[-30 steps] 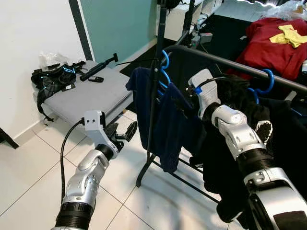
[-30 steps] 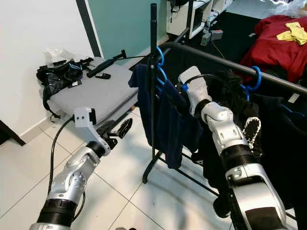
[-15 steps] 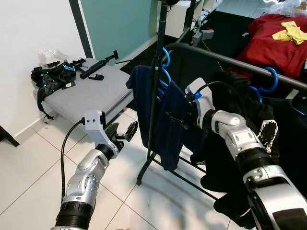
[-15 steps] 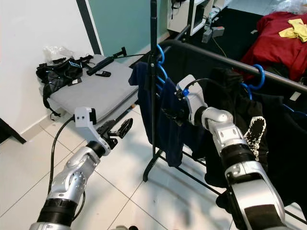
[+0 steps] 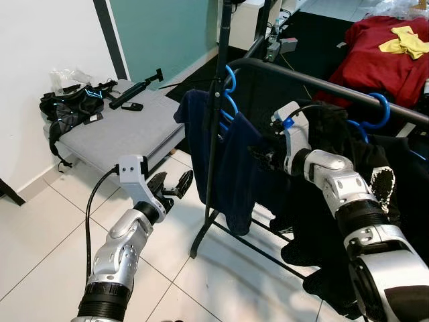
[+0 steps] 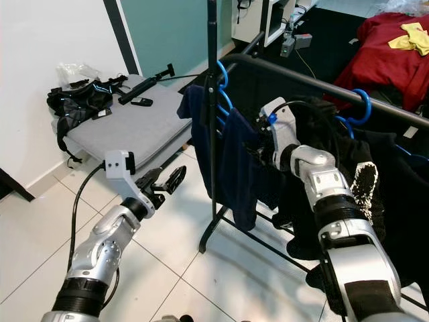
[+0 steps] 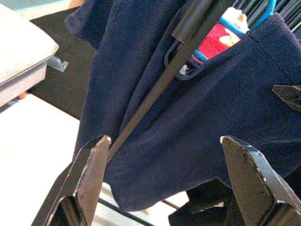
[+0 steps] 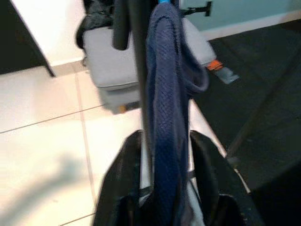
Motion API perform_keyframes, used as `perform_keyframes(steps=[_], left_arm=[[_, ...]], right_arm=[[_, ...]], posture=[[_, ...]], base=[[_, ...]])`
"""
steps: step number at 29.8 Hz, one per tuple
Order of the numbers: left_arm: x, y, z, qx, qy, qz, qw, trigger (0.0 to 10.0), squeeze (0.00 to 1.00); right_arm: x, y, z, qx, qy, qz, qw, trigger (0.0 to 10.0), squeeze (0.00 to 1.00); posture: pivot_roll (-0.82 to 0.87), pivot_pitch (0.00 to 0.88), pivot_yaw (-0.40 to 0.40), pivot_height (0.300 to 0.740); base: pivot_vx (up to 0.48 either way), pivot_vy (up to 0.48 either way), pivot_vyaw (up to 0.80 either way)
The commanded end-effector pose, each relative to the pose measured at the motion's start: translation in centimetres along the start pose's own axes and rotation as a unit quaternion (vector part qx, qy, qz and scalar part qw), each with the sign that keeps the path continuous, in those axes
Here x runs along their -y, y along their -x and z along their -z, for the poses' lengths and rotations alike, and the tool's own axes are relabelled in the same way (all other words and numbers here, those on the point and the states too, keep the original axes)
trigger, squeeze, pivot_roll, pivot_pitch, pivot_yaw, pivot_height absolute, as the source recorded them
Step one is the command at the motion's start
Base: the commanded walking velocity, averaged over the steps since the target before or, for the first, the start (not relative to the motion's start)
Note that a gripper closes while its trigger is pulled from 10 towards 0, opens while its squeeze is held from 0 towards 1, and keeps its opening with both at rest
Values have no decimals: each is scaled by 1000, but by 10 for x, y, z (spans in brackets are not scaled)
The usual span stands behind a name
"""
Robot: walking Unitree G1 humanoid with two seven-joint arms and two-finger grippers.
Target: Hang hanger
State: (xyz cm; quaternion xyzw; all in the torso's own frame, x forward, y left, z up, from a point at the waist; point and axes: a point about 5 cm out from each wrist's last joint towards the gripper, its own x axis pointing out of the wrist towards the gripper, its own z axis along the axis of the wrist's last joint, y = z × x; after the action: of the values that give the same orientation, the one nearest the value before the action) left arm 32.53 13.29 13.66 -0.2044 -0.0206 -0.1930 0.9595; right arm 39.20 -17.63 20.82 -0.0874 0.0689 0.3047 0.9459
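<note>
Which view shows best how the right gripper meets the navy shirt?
The right wrist view: the right gripper has one finger on each side of the navy shirt. The eye views show that gripper against the shirt's shoulder on the rail. The left wrist view shows the shirt's front between open fingers.

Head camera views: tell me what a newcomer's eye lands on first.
The navy shirt on a blue hanger, draped at the end of the black clothes rack, with the right claw open around its fabric. Next, the left claw hovering open beside the rack's post, and the red garment behind the rail.
</note>
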Motion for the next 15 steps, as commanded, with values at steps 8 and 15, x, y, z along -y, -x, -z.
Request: perform_keyframes(steps=[8, 15], left_arm=[[0, 1, 4, -12, -2, 1, 1000, 10000, 0], [-1, 1, 5, -15, -2, 2, 1000, 10000, 0]], right_arm=[[-1, 1, 11, -32, -28, -15, 999, 0, 0], [0, 1, 15, -46, -27, -5, 999, 0, 0]], posture=[[-19, 212, 34, 740], [-18, 208, 39, 740]], base=[[0, 0, 0], [0, 0, 0]])
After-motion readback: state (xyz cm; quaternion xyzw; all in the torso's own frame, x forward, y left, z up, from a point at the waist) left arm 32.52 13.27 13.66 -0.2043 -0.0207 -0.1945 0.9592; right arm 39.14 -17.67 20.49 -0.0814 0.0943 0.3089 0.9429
